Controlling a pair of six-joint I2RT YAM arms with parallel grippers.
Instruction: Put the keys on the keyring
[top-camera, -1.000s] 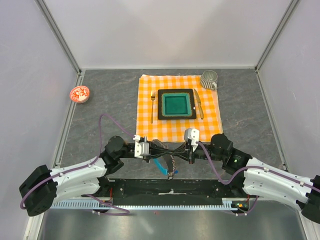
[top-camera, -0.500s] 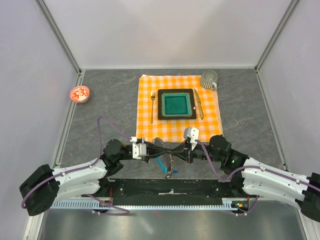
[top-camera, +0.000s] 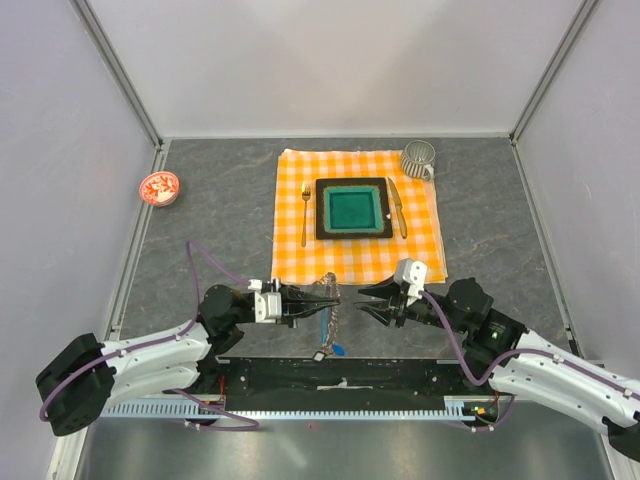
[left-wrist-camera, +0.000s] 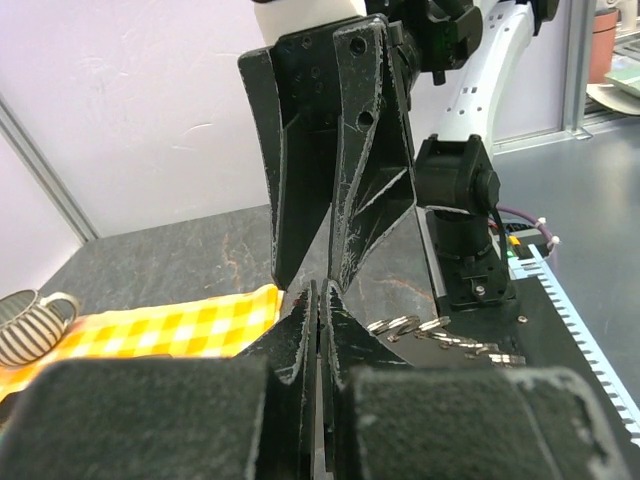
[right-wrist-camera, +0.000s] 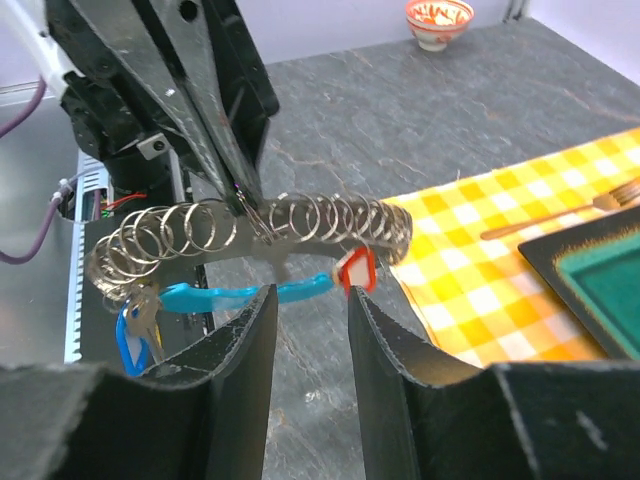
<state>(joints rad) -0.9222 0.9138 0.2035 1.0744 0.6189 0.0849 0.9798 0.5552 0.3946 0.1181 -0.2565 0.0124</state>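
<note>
at the near edge of the table (top-camera: 200, 210), left gripper (top-camera: 318, 302) clamps the keyring (right-wrist-camera: 330, 218); right gripper (top-camera: 363, 301) hangs released.

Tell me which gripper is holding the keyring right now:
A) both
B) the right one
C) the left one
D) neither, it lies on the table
C: the left gripper is pinched shut on the keyring and holds it up off the table, while the right gripper faces it with its jaws open, not closed on anything.
</note>
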